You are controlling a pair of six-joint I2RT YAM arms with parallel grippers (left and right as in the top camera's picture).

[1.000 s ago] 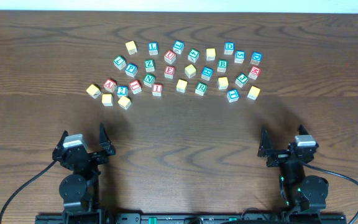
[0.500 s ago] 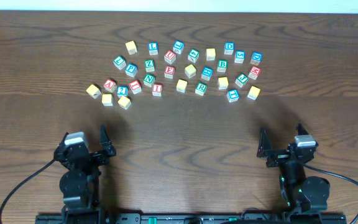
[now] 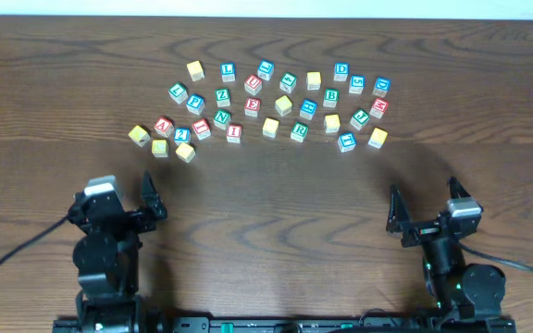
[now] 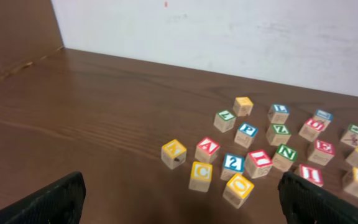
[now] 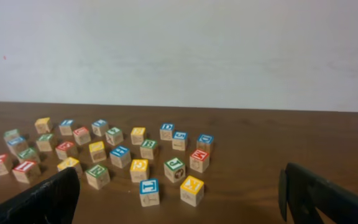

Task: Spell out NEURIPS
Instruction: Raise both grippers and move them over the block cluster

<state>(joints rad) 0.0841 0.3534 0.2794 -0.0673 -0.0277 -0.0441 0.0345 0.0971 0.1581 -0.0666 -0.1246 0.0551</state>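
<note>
Two empty grippers at the near edge of the worktop (image 3: 276, 199), left hand (image 3: 112, 197) and right hand (image 3: 424, 209) both spread fully open; well beyond them, scattered among other lettered blocks (image 3: 340, 69), the NEURIPS cubes (image 3: 252, 106), green N (image 3: 221, 118) just beside red I (image 3: 234, 131).

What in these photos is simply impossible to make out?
- Overhead view: the letters on the yellow blocks are too small to read.
- Left wrist view: only two dark tips of the left end effector show, because the bottom edge cuts off the rest.
- Right wrist view: the far-left blocks are small and blurred, so their letters are unreadable.
- All views: the blocks' undersides are hidden against the table.
</note>
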